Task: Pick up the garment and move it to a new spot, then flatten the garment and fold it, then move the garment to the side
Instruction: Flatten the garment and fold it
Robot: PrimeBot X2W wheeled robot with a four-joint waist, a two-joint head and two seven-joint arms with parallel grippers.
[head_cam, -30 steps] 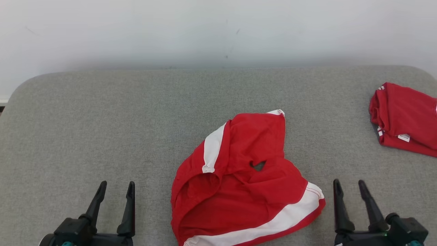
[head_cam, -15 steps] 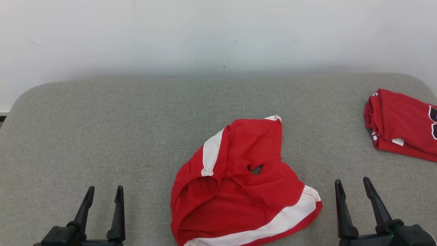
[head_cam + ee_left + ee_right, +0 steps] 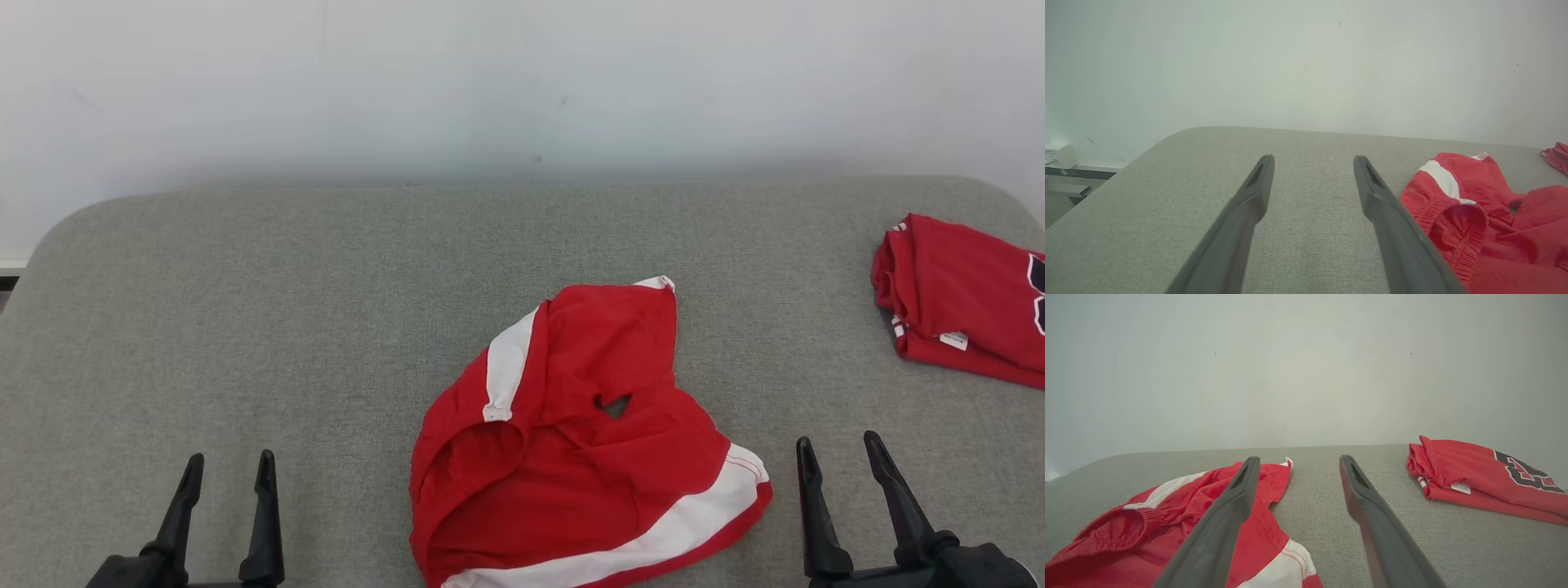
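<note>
The garment is a pair of red shorts with white side stripes, lying crumpled near the front middle of the grey padded table. It also appears at the right of the left wrist view and at the lower left of the right wrist view. My left gripper stands open at the lower left, apart from the shorts, with nothing between its fingers. My right gripper stands open at the lower right, just off the shorts' striped hem, also holding nothing.
A folded red shirt with a dark printed number lies at the table's right edge, also visible in the right wrist view. A pale wall rises behind the table. Bare grey surface spreads left of the shorts.
The camera shifted, so the whole picture sits slightly lower and left. My left gripper has drawn back toward the lower left edge. The shorts keep their place, and my right gripper has risen and turned slightly.
</note>
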